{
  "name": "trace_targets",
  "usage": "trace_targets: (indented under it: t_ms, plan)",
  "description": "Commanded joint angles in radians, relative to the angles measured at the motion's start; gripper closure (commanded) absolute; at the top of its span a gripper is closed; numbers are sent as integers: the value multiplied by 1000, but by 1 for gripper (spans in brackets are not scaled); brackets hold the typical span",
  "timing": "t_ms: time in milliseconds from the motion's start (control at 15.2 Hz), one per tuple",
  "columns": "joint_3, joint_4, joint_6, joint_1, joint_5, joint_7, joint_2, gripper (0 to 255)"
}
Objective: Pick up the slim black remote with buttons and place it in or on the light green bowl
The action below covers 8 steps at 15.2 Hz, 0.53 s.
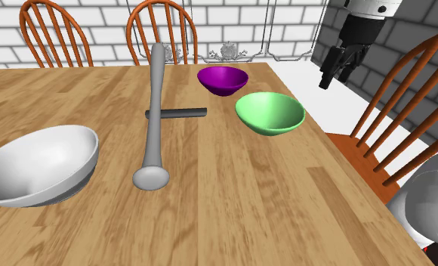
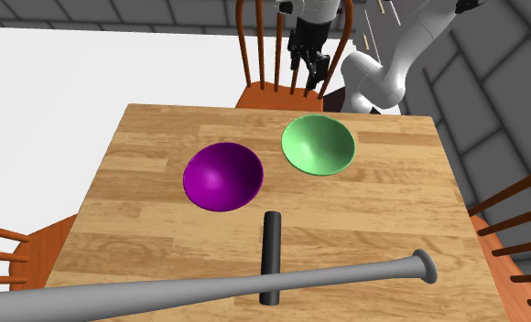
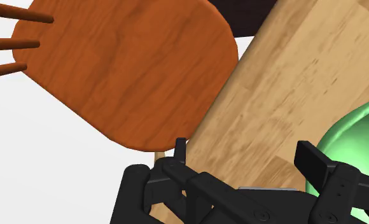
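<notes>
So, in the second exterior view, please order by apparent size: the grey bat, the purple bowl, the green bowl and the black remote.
1. grey bat, longest by far.
2. purple bowl and green bowl: nearly alike; the purple one sits nearer the camera, so unranked.
3. black remote, smallest.

No text, label or number can be read anywhere.

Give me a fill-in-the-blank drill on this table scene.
The remote lies under the ____.
The green bowl is ____ inside.
The gripper hangs with its fingers ____.
Missing words: bat; empty; open.
</notes>
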State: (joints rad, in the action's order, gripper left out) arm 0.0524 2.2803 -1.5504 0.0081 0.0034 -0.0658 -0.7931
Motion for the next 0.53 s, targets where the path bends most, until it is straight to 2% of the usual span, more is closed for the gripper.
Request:
trace_targets:
  t_ms: [0, 462]
  plan:
    - [0, 0, 0, 0, 0, 0, 0, 0]
    - [-5, -80, -165, 83, 21, 128, 214, 0]
